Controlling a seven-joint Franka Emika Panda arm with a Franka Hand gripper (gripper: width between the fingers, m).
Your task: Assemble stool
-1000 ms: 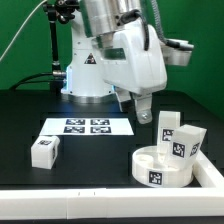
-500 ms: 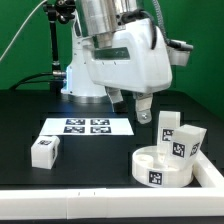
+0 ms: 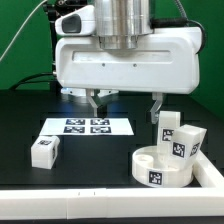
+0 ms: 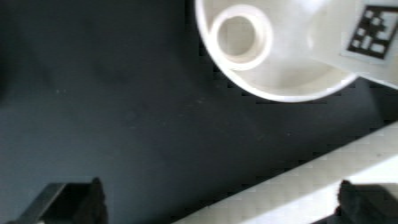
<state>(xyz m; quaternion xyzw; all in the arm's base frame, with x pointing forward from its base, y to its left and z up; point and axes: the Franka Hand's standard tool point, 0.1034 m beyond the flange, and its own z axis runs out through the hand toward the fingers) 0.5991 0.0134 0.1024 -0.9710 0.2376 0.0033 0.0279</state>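
Note:
The round white seat [image 3: 163, 166] lies on the black table at the exterior view's right, with a tag on its side. Two white legs [image 3: 170, 127] [image 3: 186, 143] stand in it. A third leg [image 3: 44, 150] lies apart at the exterior view's left. My gripper [image 3: 126, 104] hangs open and empty above the table, in front and to the left of the seat, with its fingers [image 3: 96, 101] spread wide. In the wrist view the seat [image 4: 294, 60] shows beyond the gripper [image 4: 219, 205], with nothing between the dark fingertips [image 4: 71, 200].
The marker board [image 3: 88, 126] lies flat behind the gripper. White border rails run along the table's front [image 3: 90, 206] and right edge [image 3: 211, 176]; one crosses the wrist view [image 4: 302, 180]. The arm's base stands behind.
The hand has turned about its vertical axis and now faces the exterior camera broadside. Both fingers now show spread apart. The stool parts have not moved.

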